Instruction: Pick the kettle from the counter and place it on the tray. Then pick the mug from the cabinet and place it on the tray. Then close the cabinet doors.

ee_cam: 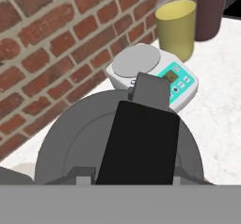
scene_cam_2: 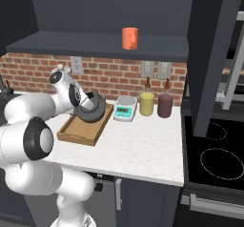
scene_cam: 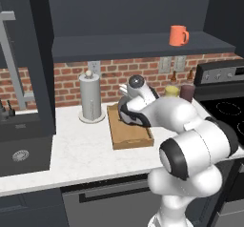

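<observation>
As the kettle [scene_cam_2: 91, 108] hangs over the tray [scene_cam_2: 78, 130] for lowering, the gripper [ee_cam: 128, 178] seems clamped on its handle; mug [scene_cam_2: 129, 38] at twelve o'clock.

The counter [scene_cam: 81, 149] and the tray [scene_cam: 128, 135] are seen from behind the arm at 7 o'clock and, in the right base view, from 5 o'clock. The kettle [ee_cam: 70, 143] is viewed closely, the scale [ee_cam: 155, 72] at 12 o'clock.
</observation>
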Robot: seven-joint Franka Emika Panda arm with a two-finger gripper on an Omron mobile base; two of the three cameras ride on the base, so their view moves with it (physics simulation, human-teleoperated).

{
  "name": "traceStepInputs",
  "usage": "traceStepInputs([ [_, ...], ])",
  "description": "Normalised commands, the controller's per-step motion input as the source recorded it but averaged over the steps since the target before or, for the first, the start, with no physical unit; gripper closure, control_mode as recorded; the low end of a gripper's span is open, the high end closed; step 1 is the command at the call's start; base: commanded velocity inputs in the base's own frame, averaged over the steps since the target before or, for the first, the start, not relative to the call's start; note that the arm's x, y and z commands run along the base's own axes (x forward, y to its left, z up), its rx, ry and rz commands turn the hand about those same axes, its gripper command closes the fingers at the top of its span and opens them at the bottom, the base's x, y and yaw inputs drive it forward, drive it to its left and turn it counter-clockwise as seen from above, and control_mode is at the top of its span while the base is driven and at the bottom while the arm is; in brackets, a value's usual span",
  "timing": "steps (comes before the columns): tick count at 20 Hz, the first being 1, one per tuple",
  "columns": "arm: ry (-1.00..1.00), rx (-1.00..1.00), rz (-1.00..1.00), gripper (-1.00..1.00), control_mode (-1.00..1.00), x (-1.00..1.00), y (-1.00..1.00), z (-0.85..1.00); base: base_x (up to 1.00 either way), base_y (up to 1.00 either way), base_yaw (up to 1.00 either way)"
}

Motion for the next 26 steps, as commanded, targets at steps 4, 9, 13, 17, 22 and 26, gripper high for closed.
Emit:
traceStepInputs([
  [4, 0.00, 0.00, 0.00, 1.00, -1.00, 0.26, 0.05, -0.02, 0.00, 0.00, 0.00],
  [9, 0.00, 0.00, 0.00, 1.00, -1.00, 0.28, 0.06, -0.04, 0.00, 0.00, 0.00],
  [13, 0.00, 0.00, 0.00, 1.00, -1.00, 0.28, 0.06, -0.08, 0.00, 0.00, 0.00],
  [17, 0.00, 0.00, 0.00, 1.00, -1.00, 0.23, 0.00, -0.15, 0.00, 0.00, 0.00],
  [22, 0.00, 0.00, 0.00, 1.00, -1.00, 0.23, 0.01, -0.15, 0.00, 0.00, 0.00],
  [26, 0.01, 0.00, 0.00, 1.00, -1.00, 0.22, 0.05, -0.17, 0.00, 0.00, 0.00],
])
